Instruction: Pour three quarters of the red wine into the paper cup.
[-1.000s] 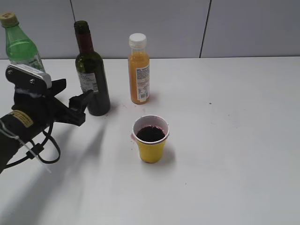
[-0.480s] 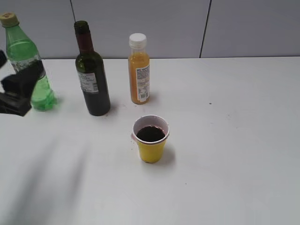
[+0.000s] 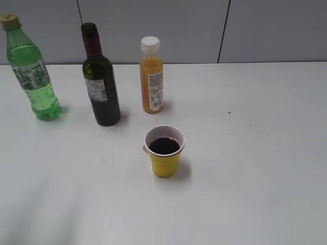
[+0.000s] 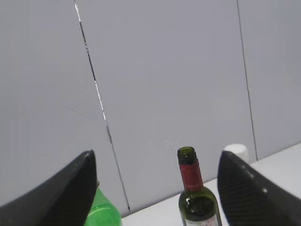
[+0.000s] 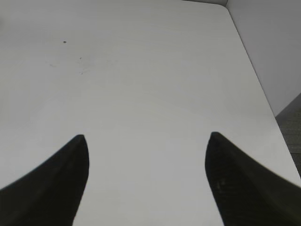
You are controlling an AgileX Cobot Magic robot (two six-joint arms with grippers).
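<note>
The dark green wine bottle [image 3: 101, 84] stands upright and uncapped at the back left of the table. In front of it, the yellow paper cup [image 3: 164, 152] holds dark red wine [image 3: 164, 146] a little below its rim. No arm shows in the exterior view. In the left wrist view my left gripper [image 4: 157, 162] is open and empty, with the wine bottle's neck [image 4: 190, 175] far off between its fingers. My right gripper [image 5: 146, 137] is open above bare table, holding nothing.
A light green plastic soda bottle [image 3: 31, 71] stands at the far left, and an orange juice bottle [image 3: 152, 76] with a white cap stands right of the wine bottle. A grey panelled wall [image 3: 204, 25] runs behind the white table [image 3: 265, 153]. The table's right edge [image 5: 263, 89] shows in the right wrist view.
My left arm has pulled back to the left and left the exterior view, uncovering the green soda bottle. Bottles and cup have not moved.
</note>
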